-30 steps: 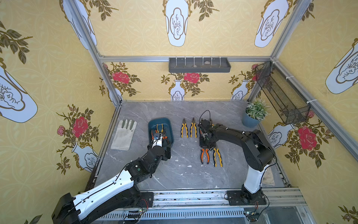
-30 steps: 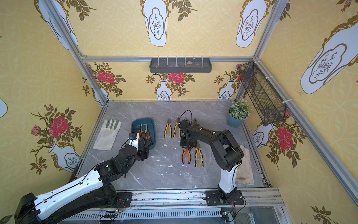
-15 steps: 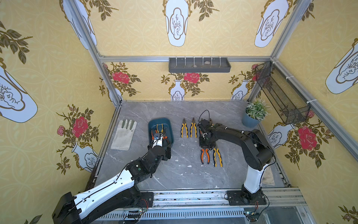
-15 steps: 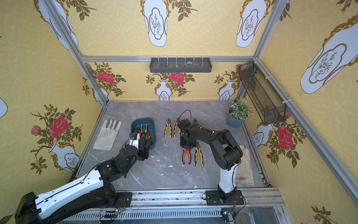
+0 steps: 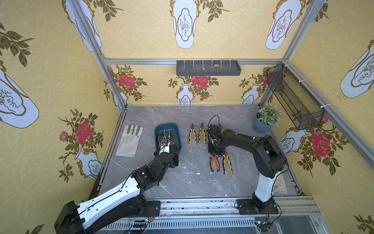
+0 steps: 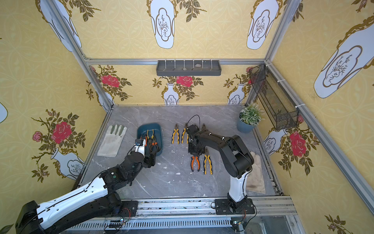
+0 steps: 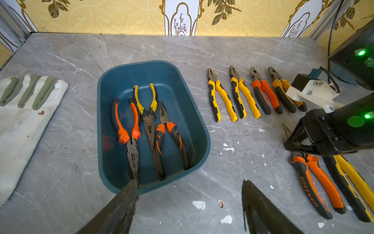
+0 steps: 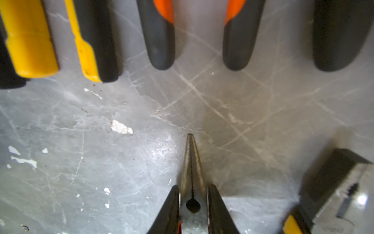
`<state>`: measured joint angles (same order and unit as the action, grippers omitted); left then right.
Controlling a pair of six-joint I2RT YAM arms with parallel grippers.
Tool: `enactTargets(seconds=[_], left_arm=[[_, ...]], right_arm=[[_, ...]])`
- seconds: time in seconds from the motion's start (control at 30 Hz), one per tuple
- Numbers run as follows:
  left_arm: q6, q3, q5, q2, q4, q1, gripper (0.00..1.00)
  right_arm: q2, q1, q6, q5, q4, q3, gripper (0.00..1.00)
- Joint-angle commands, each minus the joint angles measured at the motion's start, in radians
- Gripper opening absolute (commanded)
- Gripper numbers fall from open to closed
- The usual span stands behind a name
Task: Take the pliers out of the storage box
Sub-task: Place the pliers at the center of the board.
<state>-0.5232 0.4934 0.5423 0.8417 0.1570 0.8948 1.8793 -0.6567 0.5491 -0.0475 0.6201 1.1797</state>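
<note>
Left wrist view: I have the left gripper (image 7: pixel 190 182) spread wide at the near rim of the storage box (image 7: pixel 203 129), poised for the three pliers (image 7: pixel 149 125) inside, while the right gripper (image 8: pixel 193 189) flanks long-nosed pliers (image 8: pixel 191 158) outside it, clamped or not I cannot tell.

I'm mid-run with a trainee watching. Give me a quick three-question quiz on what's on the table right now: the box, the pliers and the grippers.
1. Count: how many pliers lie inside the storage box?
2. True or false: the left gripper is shut on a pair of pliers.
3. Pick one: the long nose lying between the fingers of the right gripper belongs to pliers whose handles are A) yellow-and-black, B) orange-and-black, C) all blue.
Key: 1) Three. 2) False: its jaws stand wide open and empty. 3) B.
</note>
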Motion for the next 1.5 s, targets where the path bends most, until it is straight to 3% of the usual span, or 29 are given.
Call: enactTargets(seconds=[0.0,0.47,0.77,0.83,1.03,1.13,1.27,1.47], left_arm=[[-0.003,-0.009,0.002,-0.002,-0.011,-0.002,0.82],[-0.007,-0.010,-0.001,-0.001,-0.013,-0.001,0.81],[-0.003,-0.007,-0.001,-0.001,-0.011,-0.001,0.82],[-0.001,-0.005,0.002,0.002,-0.011,-0.002,0.82],[-0.014,0.049,0.011,0.047,0.063,-0.010,0.86],[-0.060,0.131,-0.086,0.145,0.165,-0.104,0.85],[-0.070,0.267,-0.183,0.349,0.295,-0.239,0.81],[-0.059,0.375,-0.343,0.553,0.291,-0.412,0.57]], right_arm=[[0.024,0.001,-0.002,0.010,0.035,-0.012,0.27],[0.000,-0.001,0.010,0.034,0.036,-0.022,0.22],[-0.017,-0.001,0.009,0.064,0.040,-0.004,0.37],[-0.040,-0.008,0.006,0.096,0.071,0.037,0.43],[-0.228,-0.084,0.004,0.336,0.197,0.197,0.45],[-0.391,-0.155,-0.016,0.427,0.133,0.164,0.47],[-0.572,-0.167,-0.020,0.366,-0.021,-0.013,0.46],[-0.621,-0.170,0.041,0.310,-0.052,-0.129,0.46]])
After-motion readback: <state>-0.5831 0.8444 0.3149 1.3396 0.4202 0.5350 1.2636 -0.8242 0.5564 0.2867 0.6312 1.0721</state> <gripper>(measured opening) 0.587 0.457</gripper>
